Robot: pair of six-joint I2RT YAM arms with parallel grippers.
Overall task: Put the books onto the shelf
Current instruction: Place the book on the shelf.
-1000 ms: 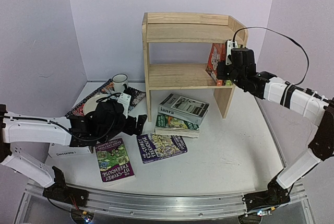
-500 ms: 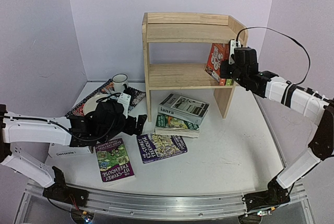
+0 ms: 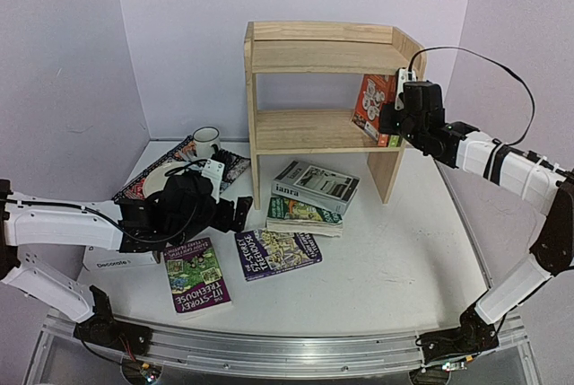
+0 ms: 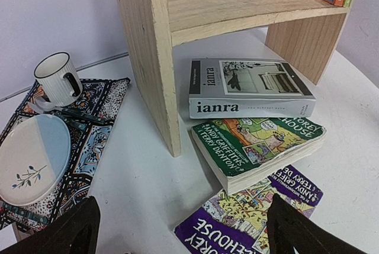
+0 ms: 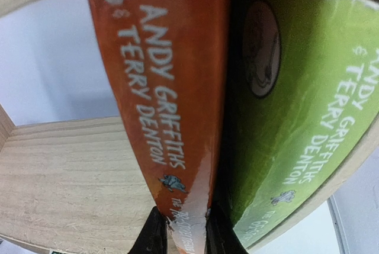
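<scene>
Books: seven books in all, two on the shelf (image 3: 323, 44) and five on the table (image 3: 404, 259).
Shelf: one pale pine unit with two tiers, standing at the back edge of the table.
On the shelf: one orange book (image 3: 369, 102) stands tilted at the right end of the lower tier. One light green book (image 5: 290, 118) stands right against it, on the side of the right panel.
Right arm: the right gripper (image 3: 392, 123) is nearly closed, and its two fingers (image 5: 155, 233) pinch the spine of the orange book.
On the table: one grey-white ianra book (image 3: 316, 186) lies flat on one green book (image 3: 303, 214), partly under the lower tier of the shelf. One dark purple book (image 3: 278, 253) lies nearer the front edge. One purple book (image 3: 195, 275) lies to its left. One white Decorate book (image 3: 121, 261) lies near the left edge, partly under the left arm.
Left arm: the left gripper (image 3: 235, 214) is spread wide and holds nothing. It hangs over the table just left of the dark purple book.
Back left corner: one patterned placemat (image 3: 235, 162) carries one mug (image 3: 206, 142) and one plate (image 4: 32, 159).
</scene>
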